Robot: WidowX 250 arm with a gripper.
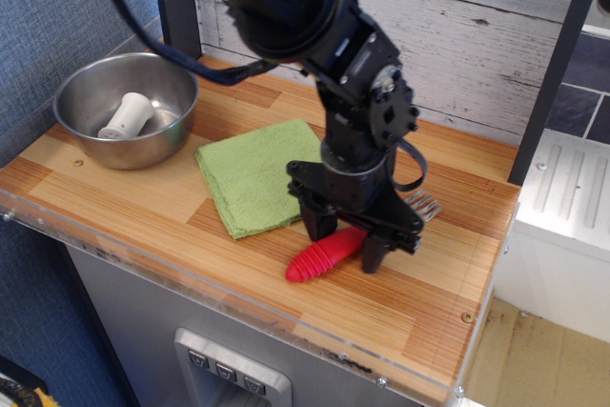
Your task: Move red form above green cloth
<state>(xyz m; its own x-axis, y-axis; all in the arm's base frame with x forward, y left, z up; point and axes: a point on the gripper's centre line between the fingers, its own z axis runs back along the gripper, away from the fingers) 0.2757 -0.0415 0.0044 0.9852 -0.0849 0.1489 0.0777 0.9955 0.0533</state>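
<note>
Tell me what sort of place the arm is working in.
Probably a toy or mock kitchen counter: a small wooden top with a steel bowl, a green cloth and a red-handled fork, backed by whitewashed planks.

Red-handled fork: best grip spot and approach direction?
Grip the ribbed red handle of the fork near its middle, coming from straight above. It lies flat on the wooden counter, handle toward the front-left, tines toward the back-right. The handle is the thickest part, so fingers closing across it should get purchase. The gripper already straddles it there, jaws on either side, beside the green cloth.
</note>
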